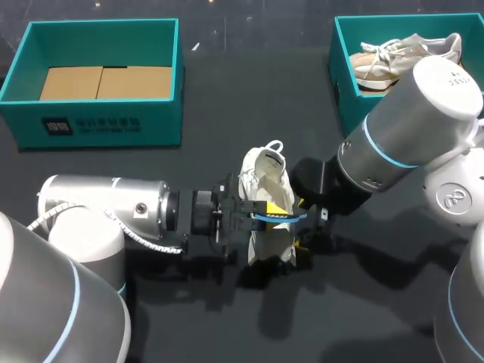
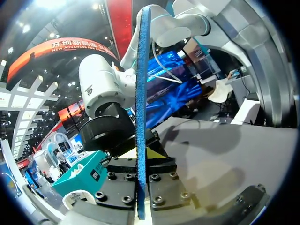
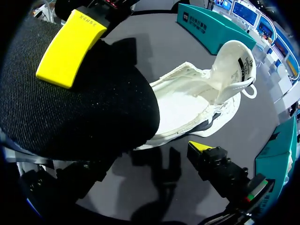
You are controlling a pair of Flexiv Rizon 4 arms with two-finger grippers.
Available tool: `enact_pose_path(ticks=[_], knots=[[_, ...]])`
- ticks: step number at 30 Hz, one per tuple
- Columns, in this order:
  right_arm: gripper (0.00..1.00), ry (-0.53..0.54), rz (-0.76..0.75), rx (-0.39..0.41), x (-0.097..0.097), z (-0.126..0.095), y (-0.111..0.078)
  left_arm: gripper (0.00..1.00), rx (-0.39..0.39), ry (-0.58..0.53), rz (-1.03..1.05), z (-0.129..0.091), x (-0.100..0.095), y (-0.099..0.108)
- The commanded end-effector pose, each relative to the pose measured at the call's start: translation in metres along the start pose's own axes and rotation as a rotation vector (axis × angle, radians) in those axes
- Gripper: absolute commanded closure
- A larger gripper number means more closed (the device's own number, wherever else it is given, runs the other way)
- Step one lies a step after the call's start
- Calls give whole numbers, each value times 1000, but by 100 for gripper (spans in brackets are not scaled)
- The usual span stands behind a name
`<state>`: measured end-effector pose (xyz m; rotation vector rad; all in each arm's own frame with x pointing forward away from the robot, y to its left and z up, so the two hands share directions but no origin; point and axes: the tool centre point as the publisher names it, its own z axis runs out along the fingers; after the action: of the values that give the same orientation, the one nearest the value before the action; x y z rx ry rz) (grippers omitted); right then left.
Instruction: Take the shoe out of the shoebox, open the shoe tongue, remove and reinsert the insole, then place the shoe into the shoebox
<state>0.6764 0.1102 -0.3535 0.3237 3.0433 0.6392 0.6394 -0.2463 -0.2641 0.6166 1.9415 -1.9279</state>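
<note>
Your white shoe (image 1: pixel 266 181) sits mouth open well back from the tabletop's (image 1: pixel 227 98) front edge, midway across, ready to take the insole (image 2: pixel 142 117). Your left gripper (image 2: pixel 142 187) pinches that insole edge-on over it, probably for reinsertion. The right gripper (image 1: pixel 301 221) is beside the shoe, and it is spread.

Insole (image 3: pixel 84 108) top is seen as rough black woven cloth, shoe (image 3: pixel 187 101) lining as smooth white fabric, table (image 1: pixel 249 91) as matt.
</note>
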Motion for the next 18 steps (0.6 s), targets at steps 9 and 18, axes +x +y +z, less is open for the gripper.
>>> enact_pose_path(ticks=[9,18], knots=[[0,-2,0,-1,1,0,-1,100,-19,-33,-12,3,1,16],[0,-2,0,-1,1,0,-1,100,-6,-30,4,-1,0,29]])
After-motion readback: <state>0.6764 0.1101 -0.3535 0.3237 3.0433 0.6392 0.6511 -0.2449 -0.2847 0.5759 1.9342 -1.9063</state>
